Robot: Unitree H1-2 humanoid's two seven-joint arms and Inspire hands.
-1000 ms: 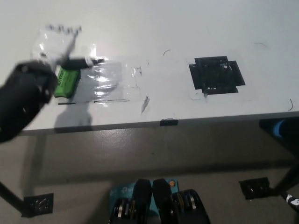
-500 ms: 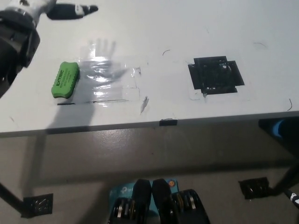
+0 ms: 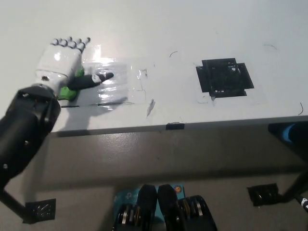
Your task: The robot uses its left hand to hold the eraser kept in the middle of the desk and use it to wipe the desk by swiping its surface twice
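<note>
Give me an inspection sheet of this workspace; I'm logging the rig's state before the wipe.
Surface: white desk, a glossy clear patch and faint pen marks on it.
Job's things: green eraser on the desk's left, mostly covered by the left hand.
Clutter: black tape square; a small black tab at the front edge.
Hands: left hand is raised over the eraser, grip not visible; right hand not in view.
Cables: nothing seen.
Surroundings: grey floor, black table feet.
</note>
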